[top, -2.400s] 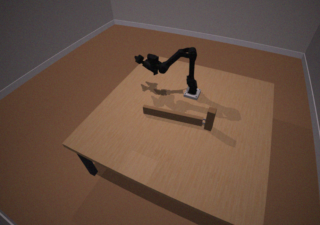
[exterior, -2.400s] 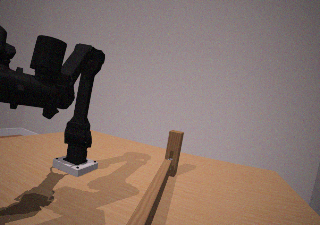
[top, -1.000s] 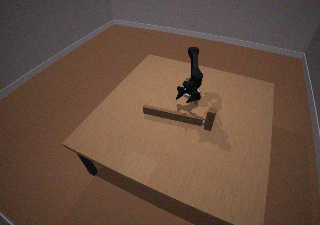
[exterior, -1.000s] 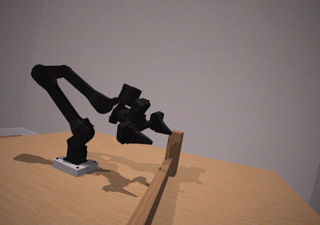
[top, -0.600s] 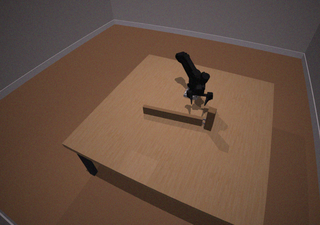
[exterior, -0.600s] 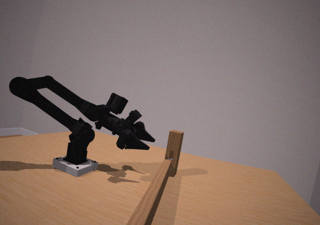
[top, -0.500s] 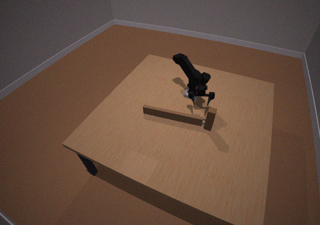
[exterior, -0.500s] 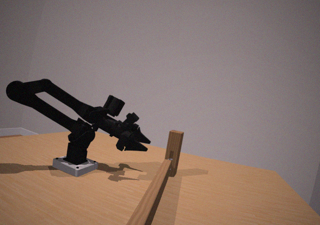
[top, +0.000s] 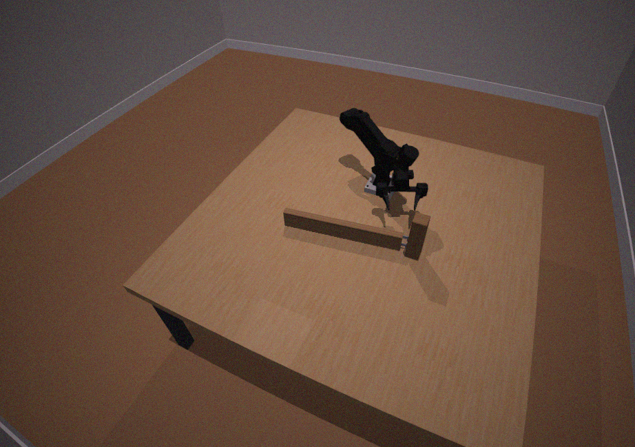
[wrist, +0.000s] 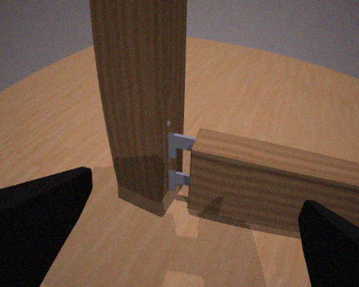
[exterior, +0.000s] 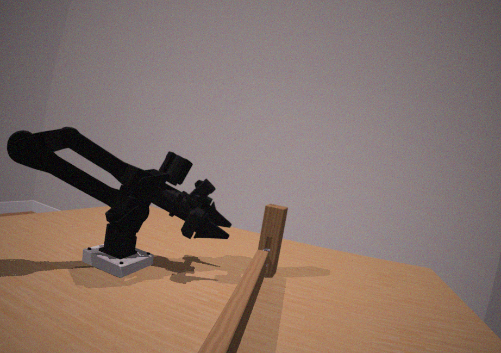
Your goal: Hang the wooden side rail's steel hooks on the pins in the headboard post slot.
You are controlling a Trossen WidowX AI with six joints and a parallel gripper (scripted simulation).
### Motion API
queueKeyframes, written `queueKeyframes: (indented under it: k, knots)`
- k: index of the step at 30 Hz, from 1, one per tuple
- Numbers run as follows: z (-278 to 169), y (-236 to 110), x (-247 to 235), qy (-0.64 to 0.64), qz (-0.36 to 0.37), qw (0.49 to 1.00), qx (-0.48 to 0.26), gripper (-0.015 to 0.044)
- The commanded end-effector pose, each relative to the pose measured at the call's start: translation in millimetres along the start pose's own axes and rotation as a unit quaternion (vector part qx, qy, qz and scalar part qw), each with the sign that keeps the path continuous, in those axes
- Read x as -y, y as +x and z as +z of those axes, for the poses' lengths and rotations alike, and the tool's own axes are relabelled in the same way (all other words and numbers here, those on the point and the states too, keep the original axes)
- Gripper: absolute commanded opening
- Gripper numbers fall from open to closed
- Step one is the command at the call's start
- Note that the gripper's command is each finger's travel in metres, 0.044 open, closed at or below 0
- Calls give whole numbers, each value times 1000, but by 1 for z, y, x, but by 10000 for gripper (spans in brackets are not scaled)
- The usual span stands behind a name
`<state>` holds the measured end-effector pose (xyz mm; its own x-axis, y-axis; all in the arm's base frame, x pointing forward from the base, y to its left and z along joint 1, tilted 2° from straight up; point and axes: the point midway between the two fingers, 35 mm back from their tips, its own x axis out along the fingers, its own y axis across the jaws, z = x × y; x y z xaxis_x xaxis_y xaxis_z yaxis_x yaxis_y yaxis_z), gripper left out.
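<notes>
The wooden side rail (top: 341, 228) (exterior: 238, 300) (wrist: 275, 184) lies long across the table, with one end at the upright headboard post (top: 417, 234) (exterior: 274, 231) (wrist: 139, 80). In the wrist view, two steel hooks (wrist: 179, 143) on that end reach into the side of the post. The pins are hidden, so I cannot tell if the hooks sit on them. My gripper (top: 401, 205) (exterior: 225, 229) (wrist: 199, 197) is open and empty. It hangs a little above the table just behind the joint, pointing at it, and touches neither rail nor post.
The arm's grey base (top: 371, 186) (exterior: 117, 262) is fixed on the table (top: 307, 329) behind the rail. The table's edges are far from the rail and post.
</notes>
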<state>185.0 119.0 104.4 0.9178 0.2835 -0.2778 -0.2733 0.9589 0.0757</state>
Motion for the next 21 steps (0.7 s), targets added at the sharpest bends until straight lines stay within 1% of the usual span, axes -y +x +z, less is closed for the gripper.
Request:
queueKeyframes:
  k: [1,8,14,21]
  knots:
    - [-2,0,0,-5,1,1000,-2,440]
    - [-1,2,0,-16,3,1000,-10,440]
    - [5,14,2,-93,36,992,-82,440]
    - [15,26,9,-147,96,973,-150,440]
